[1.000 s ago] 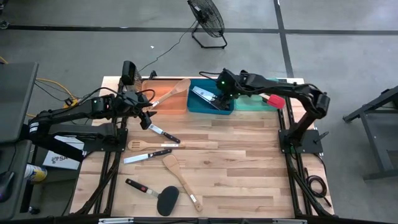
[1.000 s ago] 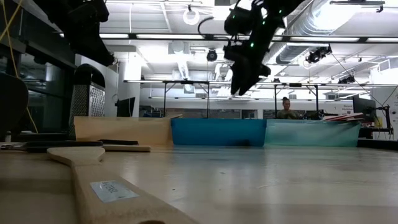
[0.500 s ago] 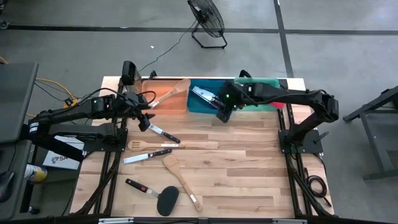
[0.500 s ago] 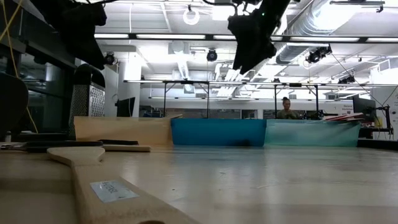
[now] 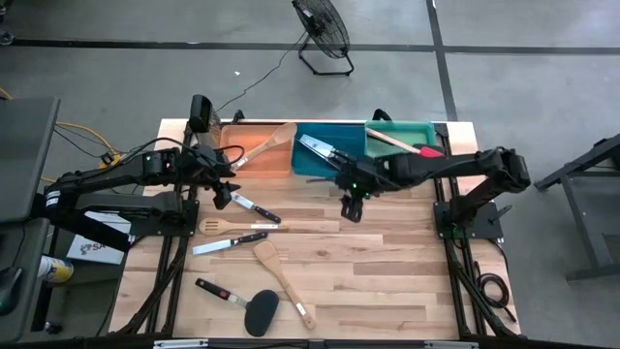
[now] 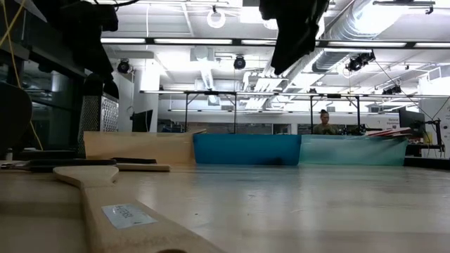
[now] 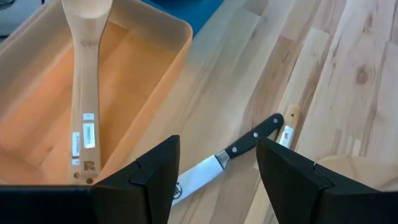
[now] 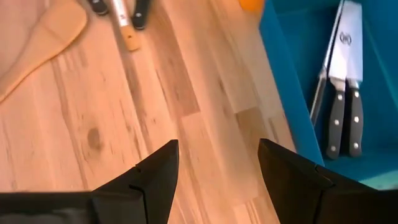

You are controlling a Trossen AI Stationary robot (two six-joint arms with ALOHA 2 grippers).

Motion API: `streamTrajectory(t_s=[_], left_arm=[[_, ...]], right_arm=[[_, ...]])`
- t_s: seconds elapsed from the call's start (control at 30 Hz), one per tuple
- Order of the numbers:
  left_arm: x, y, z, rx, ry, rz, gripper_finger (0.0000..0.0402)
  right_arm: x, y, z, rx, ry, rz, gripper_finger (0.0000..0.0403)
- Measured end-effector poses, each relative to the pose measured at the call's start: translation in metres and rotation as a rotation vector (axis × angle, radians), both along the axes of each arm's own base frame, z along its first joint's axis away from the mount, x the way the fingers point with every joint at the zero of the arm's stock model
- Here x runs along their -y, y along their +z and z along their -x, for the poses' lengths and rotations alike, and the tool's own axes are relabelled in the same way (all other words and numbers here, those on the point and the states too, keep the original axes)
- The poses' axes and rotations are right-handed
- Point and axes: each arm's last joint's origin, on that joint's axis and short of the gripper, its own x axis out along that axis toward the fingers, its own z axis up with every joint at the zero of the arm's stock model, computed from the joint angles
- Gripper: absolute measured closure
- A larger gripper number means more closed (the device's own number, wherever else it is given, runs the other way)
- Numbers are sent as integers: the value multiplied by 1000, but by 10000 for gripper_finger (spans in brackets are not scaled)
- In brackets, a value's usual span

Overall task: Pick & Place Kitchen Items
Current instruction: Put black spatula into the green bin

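Note:
My left gripper (image 5: 224,197) hangs open just left of a black-handled knife (image 5: 254,207) lying flat on the table; in the left wrist view that knife (image 7: 230,158) shows between the open fingers, untouched. My right gripper (image 5: 351,207) is open and empty over bare wood in front of the blue bin (image 5: 360,167). Three knives (image 8: 345,106) lie in that bin. A wooden spoon (image 5: 276,143) leans in the orange bin (image 5: 254,165). A red-headed turner (image 5: 412,146) lies in the green bin (image 5: 399,129).
Left of centre on the table lie a wooden fork (image 5: 228,227), a second knife (image 5: 231,242), a wooden spatula (image 5: 283,276) and a black-headed turner (image 5: 242,301). The three bins line the far edge. The table's right half (image 5: 397,262) is bare wood.
My right gripper has risen a little from above the blue bin and swung toward the table's near edge, ending over bare wood in front of the bin, open and empty. My left gripper has drifted a little toward the near edge, closer to the knife.

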Motion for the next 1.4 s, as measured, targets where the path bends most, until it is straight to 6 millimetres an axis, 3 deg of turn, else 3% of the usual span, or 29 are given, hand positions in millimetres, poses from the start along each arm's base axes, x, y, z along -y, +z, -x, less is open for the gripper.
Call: streamTrajectory(t_s=[0.27, 0.5, 0.7, 0.87, 1.4], left_arm=[[1, -3, 3, -40, 19, 28, 194], [1, -4, 4, -53, 11, 40, 194], [3, -4, 4, -47, -30, 75, 194], [7, -5, 4, -48, -136, 147, 194], [62, -11, 0, -144, -412, 246, 194]], right_arm=[[-36, -21, 4, 84, 73, 82, 191], [-45, -42, 21, 247, 82, 29, 199], [-50, -43, 31, 408, 142, -50, 206], [-56, -41, 34, 443, 170, -68, 210], [-58, -39, 35, 450, 190, -78, 211]])
